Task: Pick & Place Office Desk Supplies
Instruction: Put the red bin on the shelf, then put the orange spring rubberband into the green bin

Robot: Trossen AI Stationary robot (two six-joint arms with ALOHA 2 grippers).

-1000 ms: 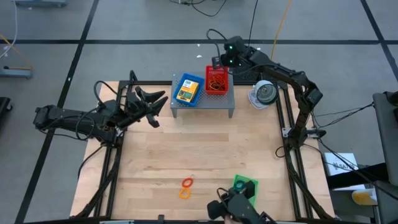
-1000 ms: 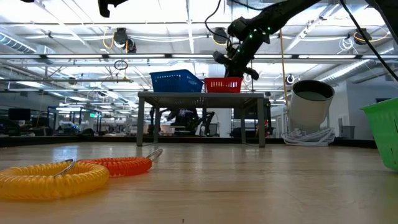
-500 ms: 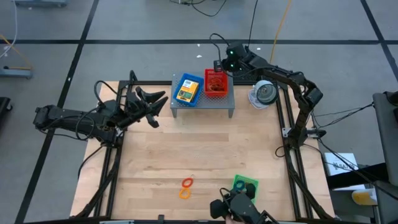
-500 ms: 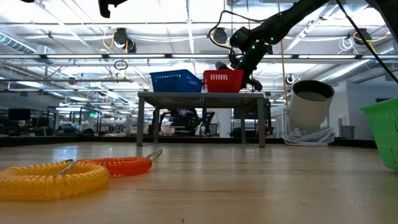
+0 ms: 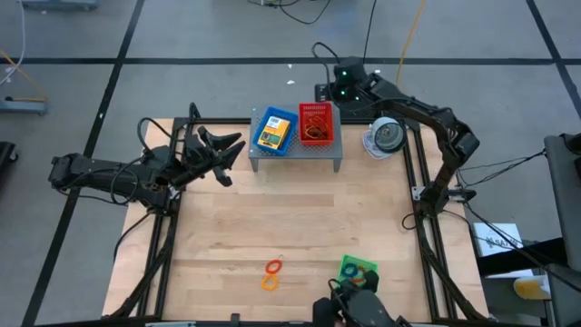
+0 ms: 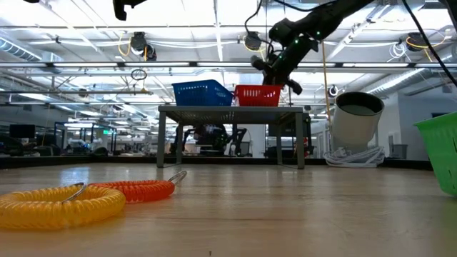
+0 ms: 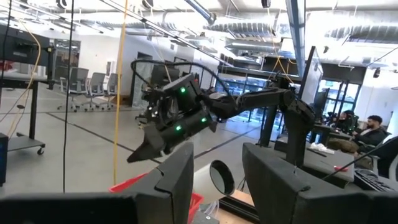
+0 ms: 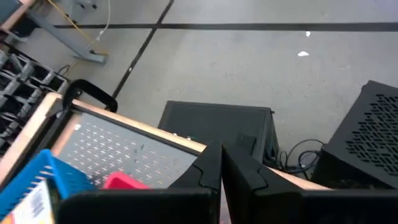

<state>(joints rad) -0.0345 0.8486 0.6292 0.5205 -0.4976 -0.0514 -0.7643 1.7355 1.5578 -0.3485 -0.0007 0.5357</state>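
High view, left to right: my left tool (image 5: 227, 145) hangs half-spread and empty at the tabletop's (image 5: 300, 218) far-left edge. The blue tray (image 5: 274, 130) and red tray (image 5: 317, 122) sit on the grey shelf (image 5: 295, 153); I judge them light and stiff, best pinched by a rim. My right tool (image 5: 325, 92) hovers pressed together beyond them.

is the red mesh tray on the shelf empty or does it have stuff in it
Not empty: the high view shows thin reddish rubber bands lying inside the red plastic mesh tray on the grey perforated metal shelf.
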